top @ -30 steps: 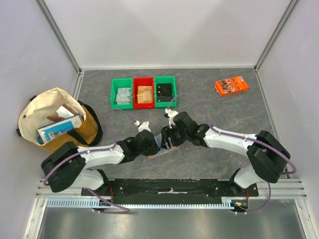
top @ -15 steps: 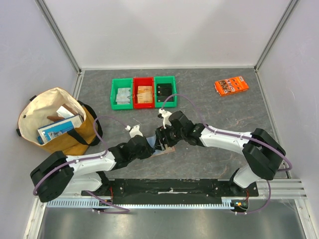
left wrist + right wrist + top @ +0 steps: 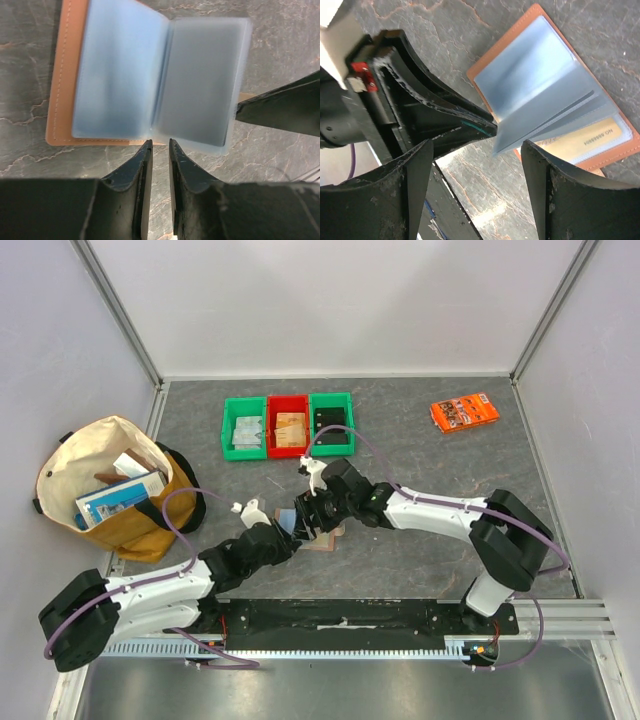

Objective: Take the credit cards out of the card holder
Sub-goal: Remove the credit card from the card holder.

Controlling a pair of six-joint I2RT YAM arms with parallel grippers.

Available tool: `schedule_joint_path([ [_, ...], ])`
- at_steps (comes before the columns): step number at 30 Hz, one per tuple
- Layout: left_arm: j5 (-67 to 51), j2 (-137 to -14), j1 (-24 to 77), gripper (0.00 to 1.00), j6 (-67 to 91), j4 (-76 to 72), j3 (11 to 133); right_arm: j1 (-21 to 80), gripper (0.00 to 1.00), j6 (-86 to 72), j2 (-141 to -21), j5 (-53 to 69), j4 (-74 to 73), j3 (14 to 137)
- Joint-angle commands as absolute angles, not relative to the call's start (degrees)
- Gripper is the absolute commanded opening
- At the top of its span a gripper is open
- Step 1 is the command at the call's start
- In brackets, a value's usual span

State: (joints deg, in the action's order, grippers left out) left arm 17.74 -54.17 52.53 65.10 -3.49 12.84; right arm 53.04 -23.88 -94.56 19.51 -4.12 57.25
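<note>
Holder: card holder [image 3: 59,75] lies opened flat on the table [image 3: 430,455], front-middle, betw. the two arms. Leather side is down, so the pockets face up where fingers can reach.
Sleeves: bluish see-thru sleeves [image 3: 200,80] fan up from the spine. One page stands half-lifted, prob. bc a finger props it.
Card: one tan card [image 3: 587,136] w/ printed digits shows in a pocket lying against the leather, not out yet. Other pockets are too blurry to say what's in them.
L gripper: left gripper [image 3: 159,146] comes in low at the spine end, tips right at the sleeves' bottom edge. Jaws are nearly together, only a thin slit. Can't tell if a sleeve edge is nipped in it or nothing at all. Looks placed to steady the holder while pages get turned.
R gripper: right gripper [image 3: 476,147] hangs over the holder from the right, jaws spread wide, nothing betw. them. In the L wrist view one of its fingers sits at the raised page's outer edge. Reads as page-flipping, not card-pulling.
Bins: green, red, green bins [image 3: 289,426] sit well behind w/ flat grey, tan, black bits inside. Likely where cards go.
Stage: my guess is mid-task, leafing to expose the tan card.
Risk: sleeves look floppy & slick. Holder may skid or flop shut if the steadying at the spine slips.
</note>
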Motion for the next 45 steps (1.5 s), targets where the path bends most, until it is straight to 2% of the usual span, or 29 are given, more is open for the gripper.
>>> schedule_joint_path([
  [1, 19.95, -53.79, 52.65, 0.26, 67.68, -5.0, 11.87, 53.44, 0.78, -23.12, -95.97, 19.6, -4.74, 61.34],
  [16, 21.44, -47.21, 52.65, 0.55, 63.37, -4.22, 11.16, 53.44, 0.8, -22.59, -101.51, 20.39, -6.41, 67.14],
  [23, 22.24, -41.76, 52.65, 0.57, 63.54, -4.31, 8.88, 53.44, 0.8, -22.94, -103.53, 21.62, -5.98, 68.55],
  [26, 22.24, -38.07, 52.65, 0.64, 64.07, -5.01, 7.04, 53.44, 0.81, -23.55, -104.32, 22.32, -5.01, 68.55],
  [34, 24.43, -28.31, 52.65, 0.64, 65.92, -2.64, 3.61, 53.35, 0.82, -25.84, -104.59, 23.56, -1.93, 67.06],
  [37, 25.57, -26.72, 52.56, 0.59, 66.62, -0.53, 3.52, 53.35, 0.82, -26.37, -103.1, 20.23, -2.02, 65.57],
  [45, 25.23, -31.98, 52.65, 0.56, 66.97, -2.1, 4.83, 52.3, 0.8, -27.6, -96.69, 8.19, -2.28, 58.89],
])
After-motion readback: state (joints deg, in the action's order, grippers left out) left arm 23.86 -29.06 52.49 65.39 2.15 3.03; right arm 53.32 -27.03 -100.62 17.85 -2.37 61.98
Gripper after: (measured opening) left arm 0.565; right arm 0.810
